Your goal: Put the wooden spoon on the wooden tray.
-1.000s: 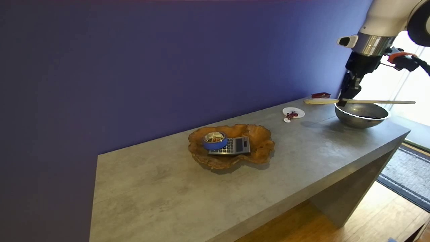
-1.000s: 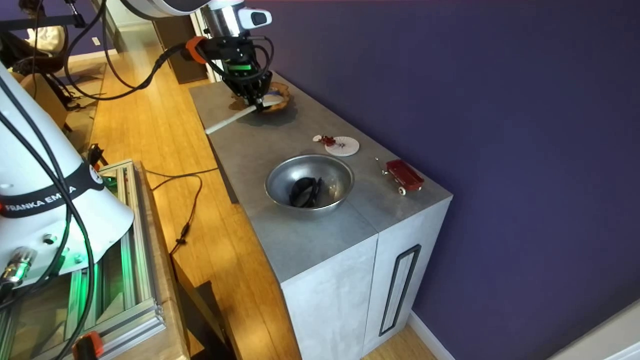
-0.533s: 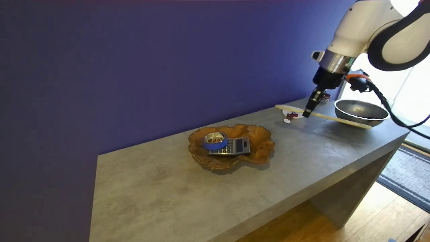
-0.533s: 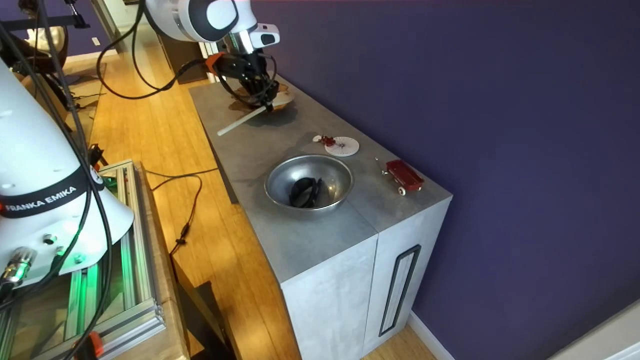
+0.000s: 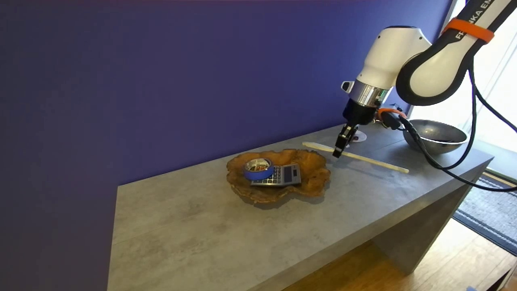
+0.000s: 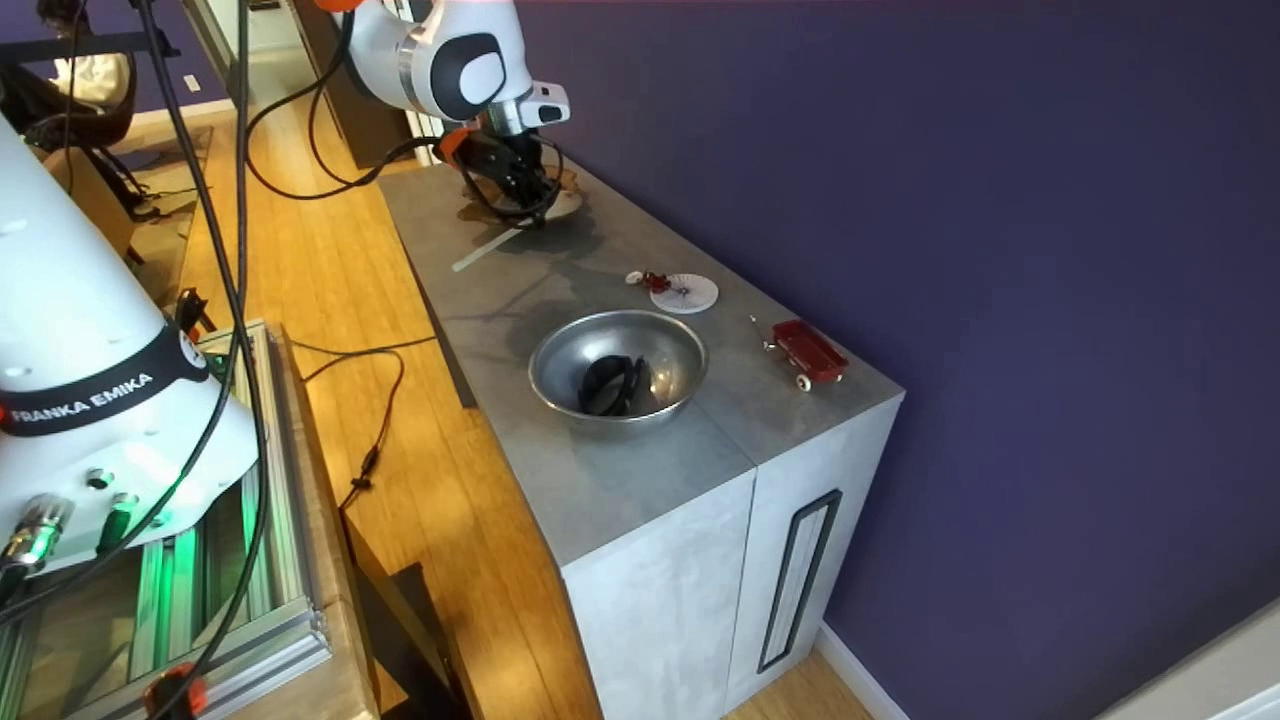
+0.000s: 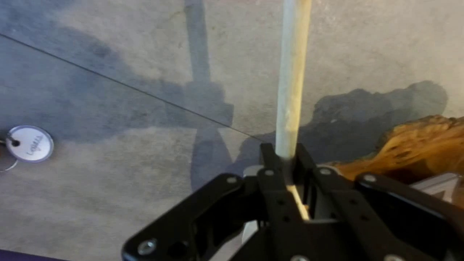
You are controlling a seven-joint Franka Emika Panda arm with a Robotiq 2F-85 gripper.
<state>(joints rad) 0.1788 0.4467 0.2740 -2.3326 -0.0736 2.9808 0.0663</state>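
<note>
Arm point(image 5: 391, 56) and spoon point(image 5: 375, 161) are now lower and nearer the tray point(image 5: 315, 178) than in the earlier frame. Forearm point(image 5: 458, 54) slopes down from the upper right of an exterior view; past the wrist point(image 5: 367, 95), the gripper point(image 5: 337, 152) slants downward, tips angled toward the tray. Wrist view: fingers point(image 7: 269, 158) pinch the spoon's handle, near its broad end. Spoon hangs above the counter point(image 5: 181, 226), shadow point(image 7: 198, 54) apart from it, just beside the tray; whether the broad end overlaps the rim is hard to judge. Tray holds calculator point(image 5: 288, 176) and tape point(image 5: 258, 175).
</note>
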